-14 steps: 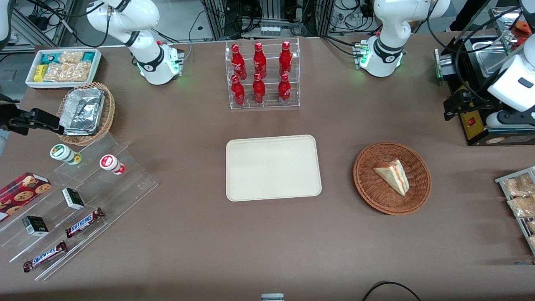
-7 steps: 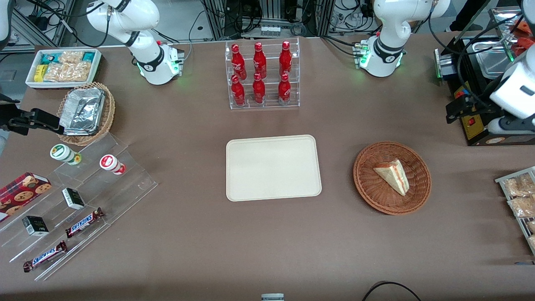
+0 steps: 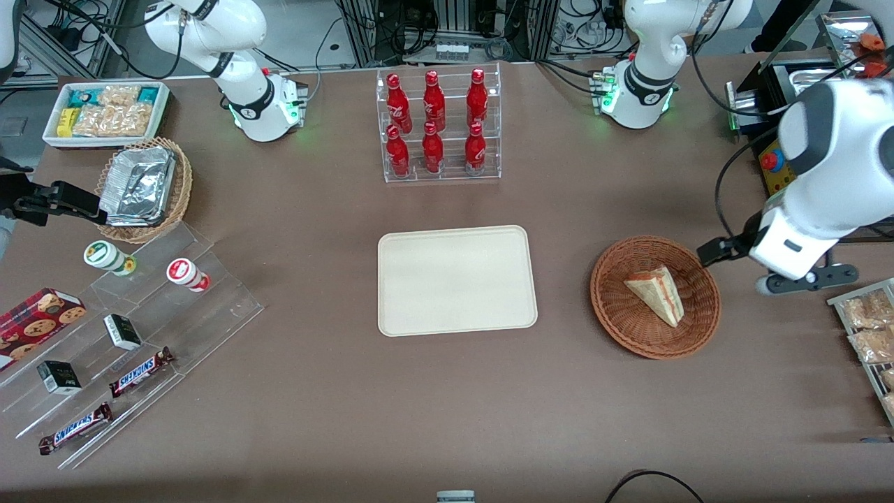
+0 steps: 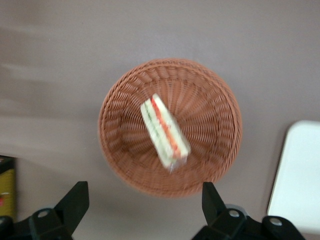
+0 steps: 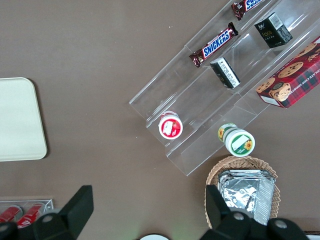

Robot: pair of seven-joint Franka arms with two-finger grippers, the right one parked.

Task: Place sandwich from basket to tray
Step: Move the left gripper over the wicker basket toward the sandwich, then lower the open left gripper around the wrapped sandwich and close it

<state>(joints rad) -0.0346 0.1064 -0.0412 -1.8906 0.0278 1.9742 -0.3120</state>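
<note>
The sandwich (image 3: pixel 655 294) lies in the basket (image 3: pixel 618 305) on the worktop (image 3: pixel 314 391), beside the bare tray (image 3: pixel 457 279). The hand (image 4: pixel 142 207) hangs above the basket's edge toward the working arm's end, fingers (image 4: pixel 75 202) spread wide, holding nothing

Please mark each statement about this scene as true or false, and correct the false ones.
1. The sandwich lies in the basket. True.
2. The tray already holds food. False: nothing lies on it.
3. The gripper is shut on the sandwich. False: it is open, above the basket, touching nothing.
4. The red bottles stand farther from the front camera than the tray. True.
</note>
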